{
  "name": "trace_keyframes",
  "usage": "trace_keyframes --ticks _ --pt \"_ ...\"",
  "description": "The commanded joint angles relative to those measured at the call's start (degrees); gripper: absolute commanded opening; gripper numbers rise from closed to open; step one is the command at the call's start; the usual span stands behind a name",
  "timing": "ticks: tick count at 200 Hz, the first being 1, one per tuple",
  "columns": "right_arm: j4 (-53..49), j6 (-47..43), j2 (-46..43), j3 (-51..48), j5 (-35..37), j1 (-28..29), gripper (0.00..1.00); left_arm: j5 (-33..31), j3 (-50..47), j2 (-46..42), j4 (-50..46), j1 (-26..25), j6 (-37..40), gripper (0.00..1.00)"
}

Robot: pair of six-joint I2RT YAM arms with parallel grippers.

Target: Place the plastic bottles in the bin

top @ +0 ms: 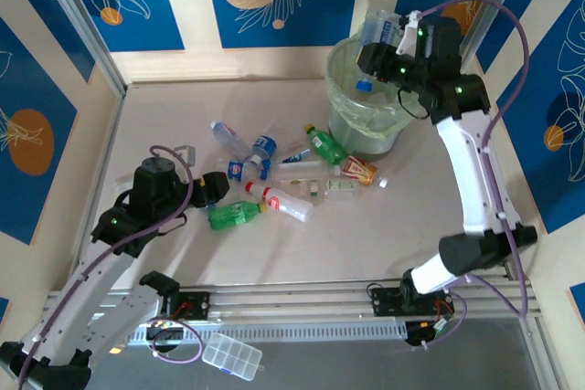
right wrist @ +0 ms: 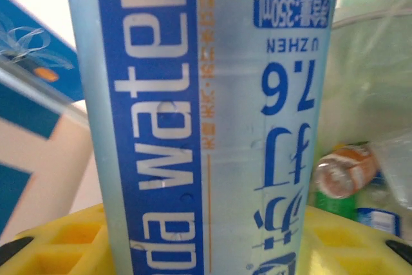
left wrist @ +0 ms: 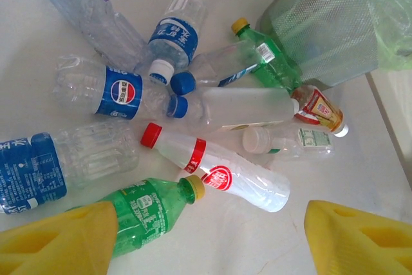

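The bin [top: 361, 130] stands at the far right of the worktop [top: 164, 116]. The right end effector [top: 395, 36] hangs over its far rim, clamped on a water bottle [right wrist: 206, 114] whose long axis runs across the fingers. The bin's mouth lies just below it and slightly nearward (we judge a small shift inward, then a release, would do), and nothing stands between. The other bottles [top: 283, 203] lie heaped mid-worktop, nearer the left arm. The left end effector [left wrist: 209, 239] hovers over them, jaws apart and empty. A green bottle [left wrist: 151, 214] lies partly under one finger, cap pointing into the gap.
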Motion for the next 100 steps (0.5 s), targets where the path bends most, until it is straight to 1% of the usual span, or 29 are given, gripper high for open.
trace_keyframes --ticks 1,27,56,80,100 --pt "-5.56 -1.39 5.05 5.09 4.63 -1.54 0.44 0.42 1.06 0.23 -0.32 -0.32 2.03 0.76" --pt "-8.58 -1.75 11.70 10.41 6.20 -2.59 0.43 0.78 0.88 0.79 0.04 -0.32 2.30 0.76" --pt "-16.37 -1.84 20.75 18.37 5.92 -2.46 0.42 1.44 0.45 1.69 0.81 -0.32 2.40 0.76" --pt "-19.65 -2.15 25.63 20.69 5.19 -2.41 0.42 1.70 0.38 2.56 1.29 -0.31 2.56 0.76" --pt "-20.26 -2.39 28.22 20.92 3.64 -2.72 0.43 1.84 0.35 2.93 1.54 -0.32 2.71 0.76"
